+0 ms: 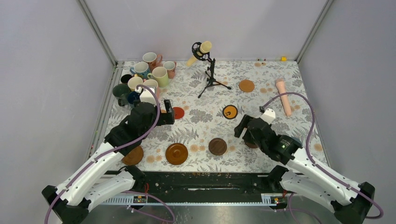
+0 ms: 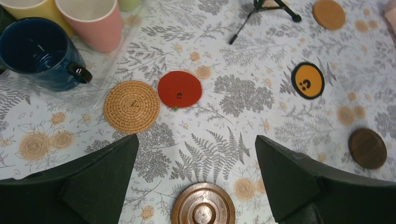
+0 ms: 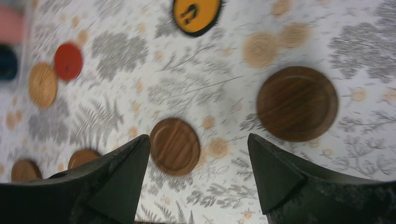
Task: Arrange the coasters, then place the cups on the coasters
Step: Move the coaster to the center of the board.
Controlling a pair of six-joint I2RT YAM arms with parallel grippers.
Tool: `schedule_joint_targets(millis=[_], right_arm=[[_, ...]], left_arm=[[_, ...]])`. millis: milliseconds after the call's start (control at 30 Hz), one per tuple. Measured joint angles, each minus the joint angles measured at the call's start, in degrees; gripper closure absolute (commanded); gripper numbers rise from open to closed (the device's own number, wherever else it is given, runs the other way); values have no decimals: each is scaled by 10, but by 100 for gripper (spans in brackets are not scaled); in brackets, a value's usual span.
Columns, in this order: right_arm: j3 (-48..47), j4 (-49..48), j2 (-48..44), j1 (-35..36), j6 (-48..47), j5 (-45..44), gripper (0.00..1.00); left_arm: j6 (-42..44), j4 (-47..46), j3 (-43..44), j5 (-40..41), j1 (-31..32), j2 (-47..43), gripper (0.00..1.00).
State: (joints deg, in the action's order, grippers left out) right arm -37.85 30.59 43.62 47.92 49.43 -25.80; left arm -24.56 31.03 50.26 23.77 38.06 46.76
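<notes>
Several cups (image 1: 145, 74) stand bunched at the far left corner; the left wrist view shows a navy cup (image 2: 39, 51), a pink cup (image 2: 95, 21) and a yellow cup (image 2: 32, 7). Coasters lie spread on the floral cloth: a red coaster (image 1: 178, 112), an orange black-rimmed coaster (image 1: 229, 111), a cork coaster (image 1: 246, 86), a dark wooden coaster (image 1: 217, 146), a ringed brown coaster (image 1: 176, 153) and a woven coaster (image 2: 131, 106). My left gripper (image 2: 196, 140) hangs open above the ringed coaster (image 2: 203, 204). My right gripper (image 3: 198, 137) is open and empty, between two dark wooden coasters (image 3: 175, 146) (image 3: 297, 103).
A cream microphone (image 1: 201, 50) on a black tripod stand (image 1: 212, 77) stands at the back middle. A pink cylinder (image 1: 283, 96) lies at the right. Another brown coaster (image 1: 133, 156) sits by the left arm. Grey walls close in three sides.
</notes>
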Motion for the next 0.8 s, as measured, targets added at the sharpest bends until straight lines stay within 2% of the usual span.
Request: schedule_joint_targets(millis=[167, 333, 533, 800], right_arm=[[-9, 26, 66, -151, 39, 3, 14], [-17, 76, 116, -261, 90, -11, 7], [21, 63, 107, -406, 104, -9, 1], [55, 53, 92, -586, 85, 30, 1]], left_arm=[[33, 5, 25, -19, 0, 7, 1], [49, -1, 24, -30, 0, -9, 1], [49, -10, 18, -66, 0, -22, 1], [49, -12, 16, -87, 0, -48, 1]])
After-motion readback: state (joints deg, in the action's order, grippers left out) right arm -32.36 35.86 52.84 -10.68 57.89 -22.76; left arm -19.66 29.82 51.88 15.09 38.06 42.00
